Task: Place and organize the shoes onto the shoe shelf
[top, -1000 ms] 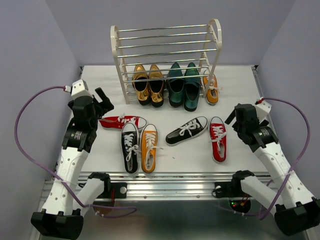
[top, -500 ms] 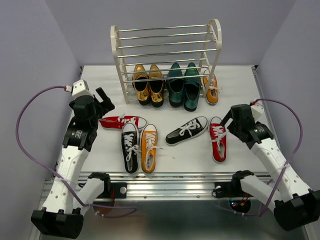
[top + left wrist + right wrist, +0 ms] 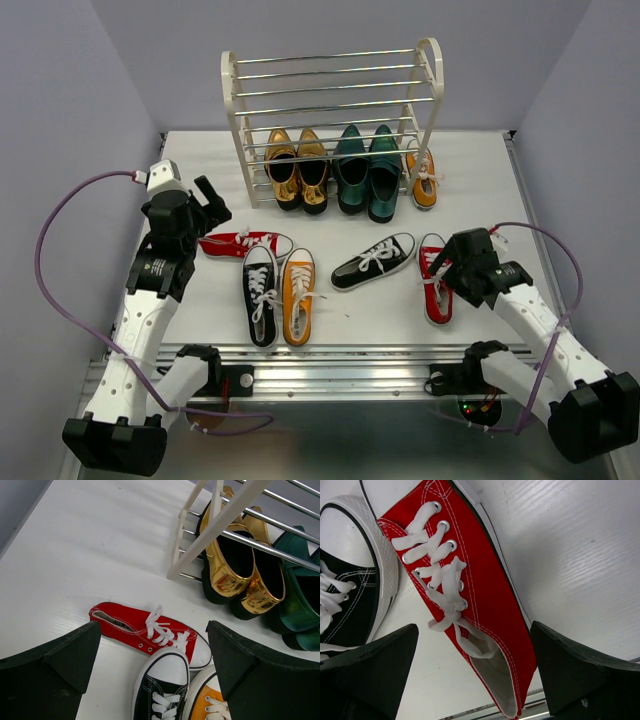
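The cream-white shoe shelf (image 3: 237, 110) stands at the back, with one orange sneaker (image 3: 424, 180) on the table just outside its right leg. On the table lie a red sneaker (image 3: 245, 244) on its side, a black sneaker (image 3: 261, 294), an orange sneaker (image 3: 297, 296), a second black sneaker (image 3: 374, 260) and a second red sneaker (image 3: 435, 290). My right gripper (image 3: 443, 272) is open, its fingers either side of that red sneaker (image 3: 485, 605) near the heel. My left gripper (image 3: 212, 200) is open and empty above the left red sneaker (image 3: 145, 630) and black toe cap (image 3: 162, 680).
A glossy gold pair (image 3: 298, 170) and a glossy dark green pair (image 3: 368, 172) fill the shelf's bottom tier; both show in the left wrist view, gold (image 3: 235, 570) and green (image 3: 300, 595). The upper tiers hold nothing. The metal front rail (image 3: 330, 365) runs along the near edge.
My right arm has swung left and down from beside the table edge, so its open gripper now straddles the right red sneaker. My left arm has barely moved.
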You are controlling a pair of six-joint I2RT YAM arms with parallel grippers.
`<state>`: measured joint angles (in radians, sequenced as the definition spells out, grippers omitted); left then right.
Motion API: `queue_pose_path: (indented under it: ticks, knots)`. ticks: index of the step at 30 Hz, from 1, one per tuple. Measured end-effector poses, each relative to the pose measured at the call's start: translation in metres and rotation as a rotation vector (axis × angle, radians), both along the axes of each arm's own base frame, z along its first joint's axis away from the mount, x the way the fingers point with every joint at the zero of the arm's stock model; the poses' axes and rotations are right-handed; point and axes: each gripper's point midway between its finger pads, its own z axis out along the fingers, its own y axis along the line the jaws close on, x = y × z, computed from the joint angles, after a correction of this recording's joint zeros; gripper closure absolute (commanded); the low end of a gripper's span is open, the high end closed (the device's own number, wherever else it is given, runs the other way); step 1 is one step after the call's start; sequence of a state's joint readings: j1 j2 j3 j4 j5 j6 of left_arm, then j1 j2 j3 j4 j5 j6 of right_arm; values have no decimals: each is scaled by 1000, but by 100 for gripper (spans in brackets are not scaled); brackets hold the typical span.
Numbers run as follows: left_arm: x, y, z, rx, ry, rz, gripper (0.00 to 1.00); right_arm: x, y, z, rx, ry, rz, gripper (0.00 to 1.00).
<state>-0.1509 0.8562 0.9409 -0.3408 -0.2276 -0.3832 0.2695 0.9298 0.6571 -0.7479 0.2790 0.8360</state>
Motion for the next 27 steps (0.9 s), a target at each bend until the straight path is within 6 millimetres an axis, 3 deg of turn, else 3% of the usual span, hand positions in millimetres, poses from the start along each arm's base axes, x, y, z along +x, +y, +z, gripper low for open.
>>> queue_pose_path:
  ticks: [6,16,20,24,27]
  knots:
    - [2,-4,-5,-4,16,-17,1,-7,4,2,61,-15,-42,0]
    - [3,-8,-16,-11,43,-40,1,-27,6,-16,117,71,-145,6]
    - [2,-9,-20,-10,51,-43,1,-33,5,-23,126,91,-176,18]
    - [2,-9,-21,-10,54,-43,1,-37,5,-24,147,71,-193,21]
    - [2,-9,-22,-10,54,-44,1,-40,4,-26,159,64,-204,32]
